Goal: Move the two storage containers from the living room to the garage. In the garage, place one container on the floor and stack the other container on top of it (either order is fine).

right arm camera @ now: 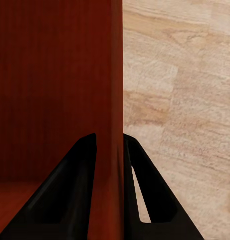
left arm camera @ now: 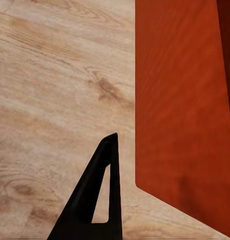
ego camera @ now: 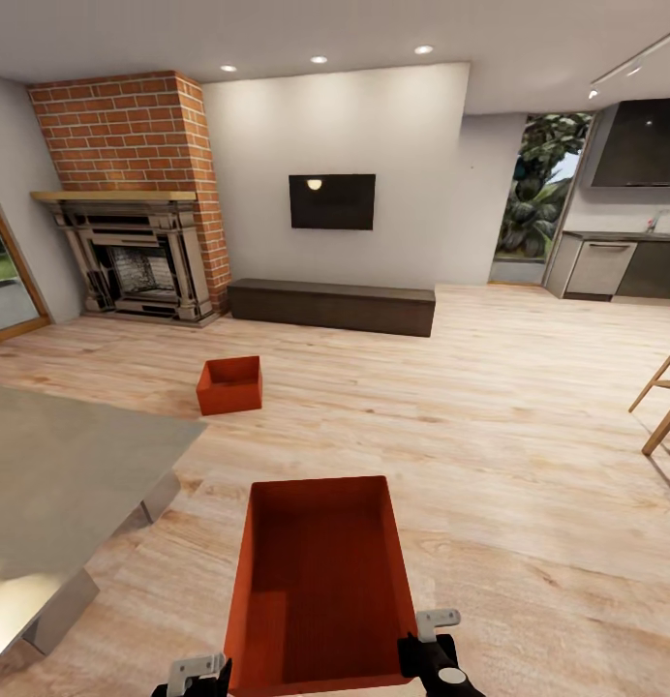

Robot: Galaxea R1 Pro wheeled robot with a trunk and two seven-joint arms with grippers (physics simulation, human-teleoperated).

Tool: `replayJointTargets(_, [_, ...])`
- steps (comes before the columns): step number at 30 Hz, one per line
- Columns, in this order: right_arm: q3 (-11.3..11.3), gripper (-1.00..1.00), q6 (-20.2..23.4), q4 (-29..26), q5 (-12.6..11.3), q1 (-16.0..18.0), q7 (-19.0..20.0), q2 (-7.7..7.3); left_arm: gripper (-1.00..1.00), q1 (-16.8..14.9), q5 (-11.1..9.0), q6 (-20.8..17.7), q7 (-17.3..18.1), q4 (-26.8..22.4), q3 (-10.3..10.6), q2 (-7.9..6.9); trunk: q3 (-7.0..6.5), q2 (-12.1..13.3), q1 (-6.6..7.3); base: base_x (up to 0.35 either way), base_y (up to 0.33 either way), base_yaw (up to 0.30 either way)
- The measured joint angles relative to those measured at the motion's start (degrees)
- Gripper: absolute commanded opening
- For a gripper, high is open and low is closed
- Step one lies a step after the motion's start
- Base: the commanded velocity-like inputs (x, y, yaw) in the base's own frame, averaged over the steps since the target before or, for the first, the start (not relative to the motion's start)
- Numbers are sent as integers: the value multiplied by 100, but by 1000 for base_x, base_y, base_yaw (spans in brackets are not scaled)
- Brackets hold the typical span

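The nearer storage container [ego camera: 320, 581], a red-orange open-top bin, sits right in front of the robot at the bottom of the head view, over the light wood floor [ego camera: 529, 465] of the living room. Whether it rests on the planks or is already lifted I cannot tell. The right hand [right arm camera: 110, 150] is closed on its right wall: in the right wrist view one dark finger lies inside the bin and the other outside, with the thin wall pinched between them. The left hand [ego camera: 195, 676] is beside the bin's left wall but apart from it; the left wrist view shows one finger [left arm camera: 97, 200] over bare planks with a strip of floor between it and the red wall. Only that one finger shows, so I cannot tell how wide this hand stands.

The main risk, as I judge it, is carrying on a one-sided grip. The wall is thin and smooth, and a pinch on one side alone could let the bin swing, tilt or slip once the base moves. A second risk is the grey desk [ego camera: 64, 484] close on the left, whose corner the bin or left arm could clip in a turn.

Farther on, the second storage container [ego camera: 229, 384] stands on the floor, well apart from the first, toward the brick fireplace [ego camera: 132, 194]. It remains to be fetched, and a careless path could knock it.
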State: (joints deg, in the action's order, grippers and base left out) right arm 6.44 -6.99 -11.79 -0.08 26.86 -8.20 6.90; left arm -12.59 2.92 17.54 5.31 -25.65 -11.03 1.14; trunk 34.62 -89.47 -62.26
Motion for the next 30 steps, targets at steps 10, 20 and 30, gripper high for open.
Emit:
replayJointTargets(10, [18, -100, 0, 0, -2, 0, -10, 3, -100, 0, 0, 0, 0, 8, 0, -4, 0, 0, 1, -110, 0, 0])
replayJointTargets(20, [18, -100, 0, 1, -2, 0, -13, 5, -100, 0, -1, -4, 0, 7, 0, -5, 0, 0, 1, -5, 0, 0])
replayJointTargets(30, [-5, -100, 0, 9, 2, 0, 1, -1, -100, 0, 0, -5, 0, 7, 0, 0, 0, 0, 1, 0, 0, 0])
